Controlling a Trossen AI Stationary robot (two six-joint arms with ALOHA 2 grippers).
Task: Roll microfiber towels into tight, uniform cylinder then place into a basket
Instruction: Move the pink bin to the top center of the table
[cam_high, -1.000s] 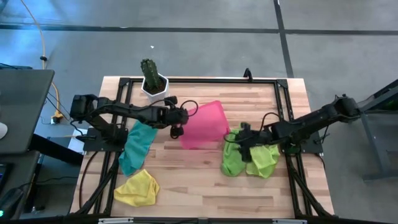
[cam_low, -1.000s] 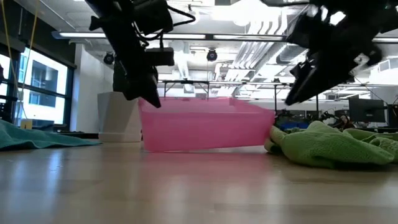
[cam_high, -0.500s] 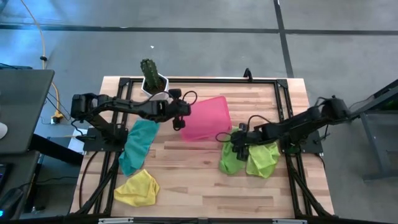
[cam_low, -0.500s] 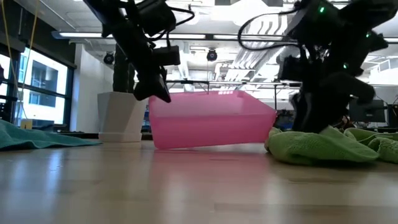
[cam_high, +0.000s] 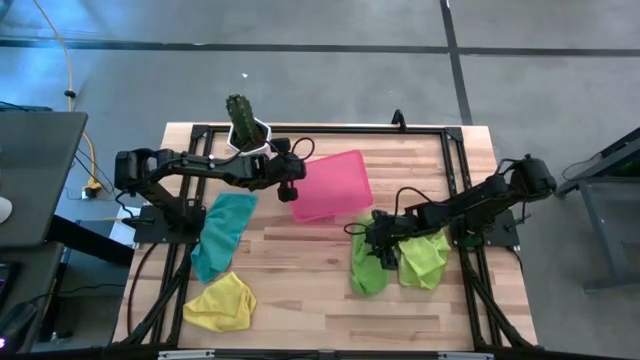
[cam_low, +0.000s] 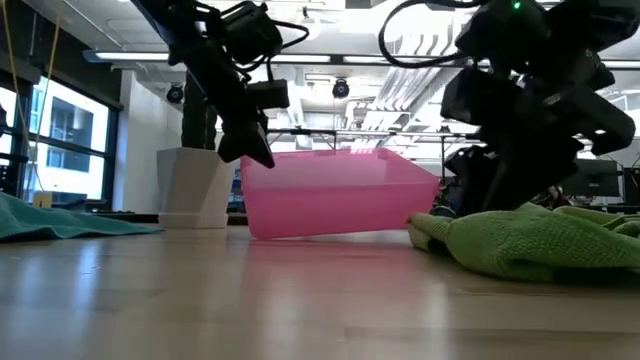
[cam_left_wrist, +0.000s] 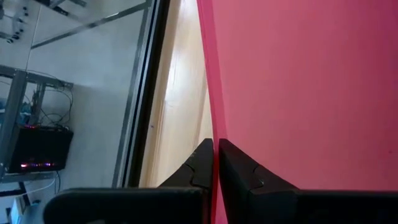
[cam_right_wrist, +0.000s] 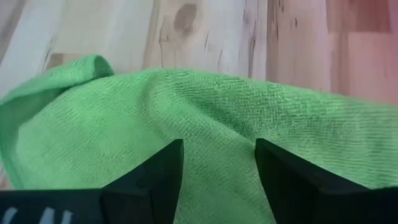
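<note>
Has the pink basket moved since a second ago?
Yes. In the high view the pink basket, its rim pinched by the left pincer, has shifted toward the cactus pot at the table's far edge, away from the green towels.

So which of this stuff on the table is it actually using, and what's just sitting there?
In use: pink basket, pinched by the left claw; two green towels under the right claw.

Just sitting there: cactus in its white pot; teal towel; yellow towel.

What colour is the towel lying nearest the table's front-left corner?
Yellow: the small crumpled yellow microfiber towel, seen best in the high view.
</note>
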